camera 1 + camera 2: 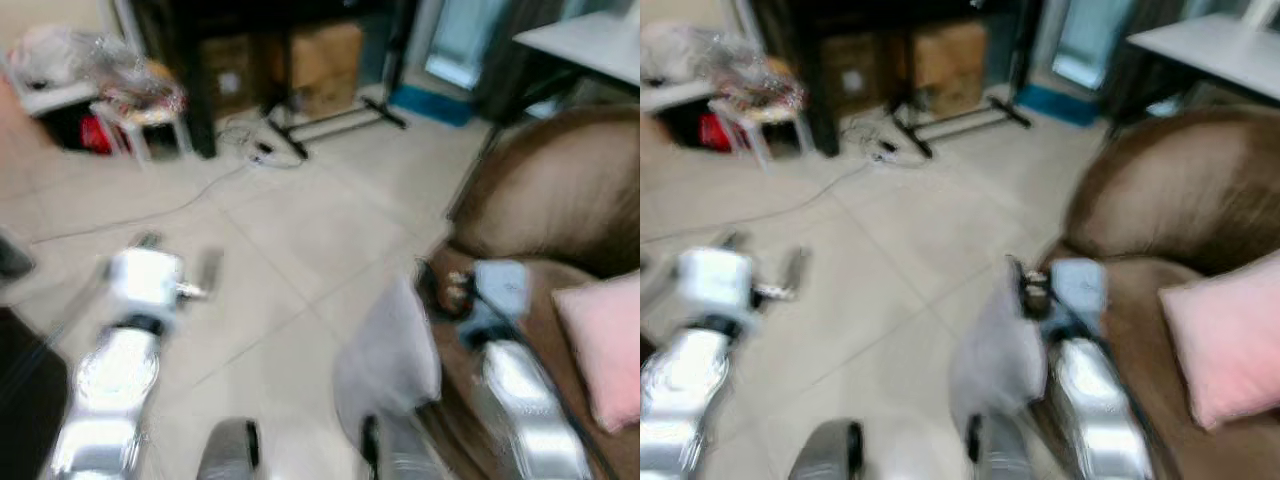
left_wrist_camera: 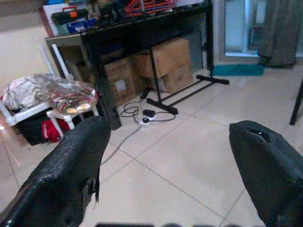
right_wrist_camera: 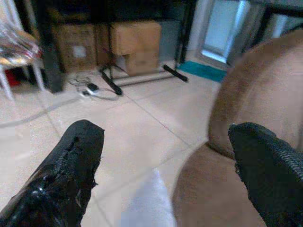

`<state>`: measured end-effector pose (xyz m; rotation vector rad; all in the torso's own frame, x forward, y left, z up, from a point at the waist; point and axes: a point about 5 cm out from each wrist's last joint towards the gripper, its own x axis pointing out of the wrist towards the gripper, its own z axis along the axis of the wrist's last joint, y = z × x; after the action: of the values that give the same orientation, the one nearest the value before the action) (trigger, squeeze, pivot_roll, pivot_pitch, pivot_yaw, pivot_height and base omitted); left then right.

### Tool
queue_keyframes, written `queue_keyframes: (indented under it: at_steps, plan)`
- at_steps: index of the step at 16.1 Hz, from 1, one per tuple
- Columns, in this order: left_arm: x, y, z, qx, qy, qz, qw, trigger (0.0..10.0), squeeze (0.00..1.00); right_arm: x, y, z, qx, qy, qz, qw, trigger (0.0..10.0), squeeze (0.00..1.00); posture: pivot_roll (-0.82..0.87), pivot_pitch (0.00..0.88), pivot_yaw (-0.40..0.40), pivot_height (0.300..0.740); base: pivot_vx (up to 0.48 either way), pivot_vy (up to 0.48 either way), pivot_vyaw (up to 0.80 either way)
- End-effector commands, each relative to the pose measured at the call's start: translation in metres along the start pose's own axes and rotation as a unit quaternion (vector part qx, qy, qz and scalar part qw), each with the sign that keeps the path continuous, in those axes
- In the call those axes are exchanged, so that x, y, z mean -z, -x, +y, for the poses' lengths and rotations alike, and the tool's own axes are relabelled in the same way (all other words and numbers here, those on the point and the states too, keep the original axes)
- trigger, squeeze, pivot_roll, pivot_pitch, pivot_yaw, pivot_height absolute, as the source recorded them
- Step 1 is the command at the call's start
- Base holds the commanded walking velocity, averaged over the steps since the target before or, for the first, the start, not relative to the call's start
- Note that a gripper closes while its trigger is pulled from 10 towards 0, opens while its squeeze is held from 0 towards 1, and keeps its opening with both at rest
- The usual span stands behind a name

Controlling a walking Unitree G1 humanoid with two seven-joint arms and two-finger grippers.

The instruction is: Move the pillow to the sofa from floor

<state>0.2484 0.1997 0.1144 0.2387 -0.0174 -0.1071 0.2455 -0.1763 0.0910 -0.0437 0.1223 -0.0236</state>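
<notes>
Your pink pillow (image 1: pixel 1225 345) already lies on the brown sofa (image 1: pixel 1180 210), well off from both sets of fingers. The right gripper (image 3: pixel 165 189) and the left gripper (image 2: pixel 165 175) both hang spread wide, empty, the right one over the sofa's seat, the left one over bare tiled floor (image 1: pixel 300 230).

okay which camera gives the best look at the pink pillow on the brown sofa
The right eye view: the pink pillow lies on the brown sofa with most of its face in frame, though blurred. The left eye view catches it cut off at the edge. The right wrist view has the sofa, but I can't make out the pink pillow there.
</notes>
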Motion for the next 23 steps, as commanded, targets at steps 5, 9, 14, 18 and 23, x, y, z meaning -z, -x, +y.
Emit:
queue_keyframes:
  at_steps: [5,9,14,18,23]
  plan:
    - [0.0,0.002,0.012,-0.018,-0.018,0.003,1.0,10.0,0.14,-0.001,-0.003,0.006,-0.018,-0.051,0.008,0.999,10.0,0.0,-0.05,0.0,-0.036,0.603,0.25,0.0,0.16]
    - [0.003,0.001,0.01,-0.014,-0.023,0.012,1.0,10.0,0.12,0.005,-0.005,0.004,-0.034,-0.051,0.029,0.998,10.0,0.0,-0.06,0.0,-0.032,0.598,0.0,0.0,0.0]
    - [0.008,-0.001,0.006,0.0,-0.034,0.026,0.999,10.0,0.12,0.023,-0.013,-0.007,-0.004,-0.049,0.1,0.994,10.0,0.0,-0.06,0.0,-0.025,0.548,0.0,0.0,0.0]
    - [0.012,0.001,0.002,0.023,-0.042,0.039,0.998,10.0,0.12,0.029,-0.025,0.002,-0.028,-0.06,0.131,0.989,10.0,0.0,-0.05,0.02,-0.032,0.513,0.0,0.0,0.0]
    - [0.018,0.011,-0.005,0.103,-0.046,0.056,0.992,10.0,0.13,0.037,-0.043,0.017,-0.046,-0.126,0.151,0.979,10.0,1.0,-0.03,0.097,-0.027,0.493,0.0,0.0,0.0]
